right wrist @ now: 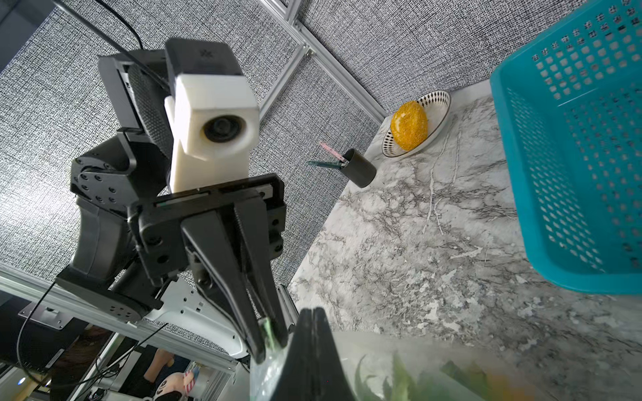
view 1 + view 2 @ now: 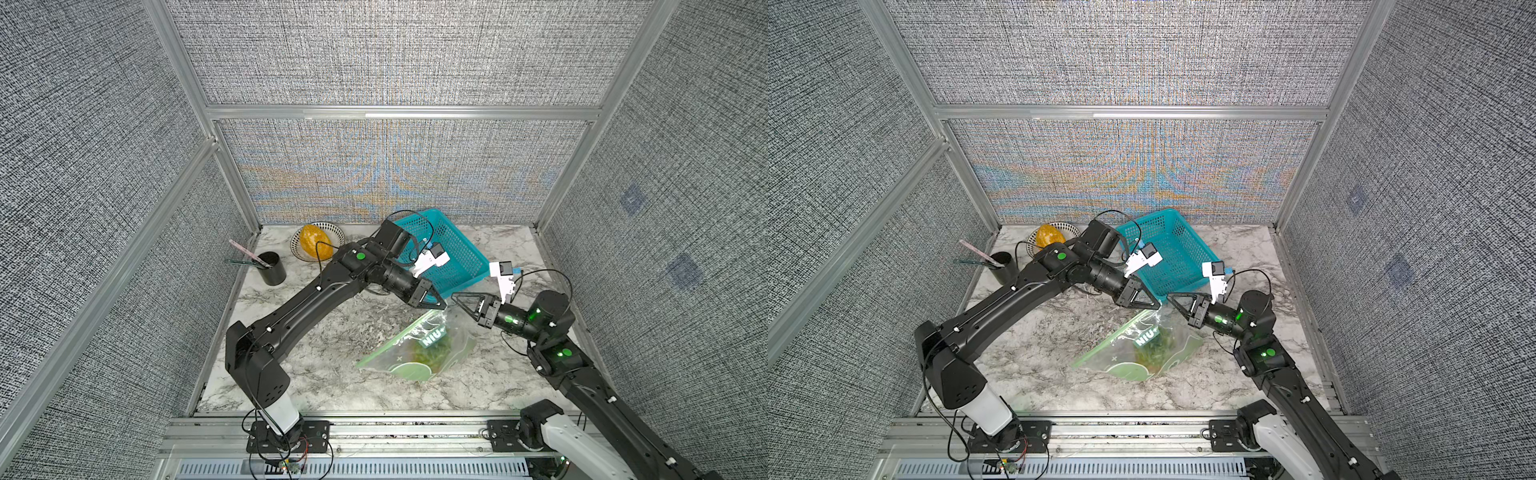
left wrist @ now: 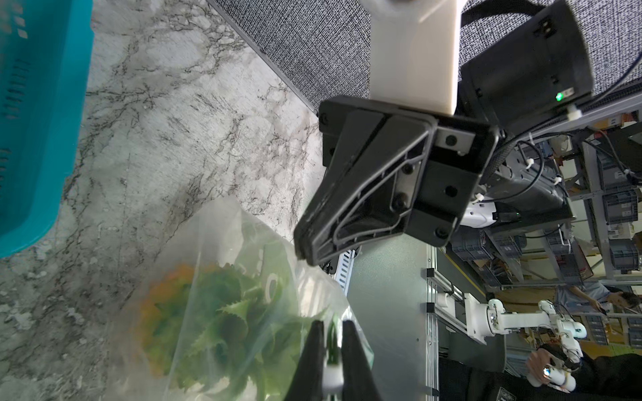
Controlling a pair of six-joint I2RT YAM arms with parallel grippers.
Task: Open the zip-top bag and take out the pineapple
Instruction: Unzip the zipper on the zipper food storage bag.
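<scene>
Both top views: zip-top bag (image 2: 409, 357) hangs above the marble table (image 2: 316, 332), 4 o'clock of centre, one corner lifted toward 12. Pineapple (image 2: 434, 349) is inside the bag. Left gripper (image 2: 441, 306) comes in from 10 and right gripper (image 2: 454, 296) from 3, tips nearly meeting at that corner.

Left wrist: we see the left gripper clamped on the green zip strip (image 3: 332, 335). The right gripper is closed, tips at the film; we can't tell if it pinches any.

Right wrist: same pinch, pineapple leaves blurred below.

We judge the bag light, limp and slick, so take the stiffer zip lips, one per gripper. The pineapple looks light and bumpy: grab the body, not the leaves.
</scene>
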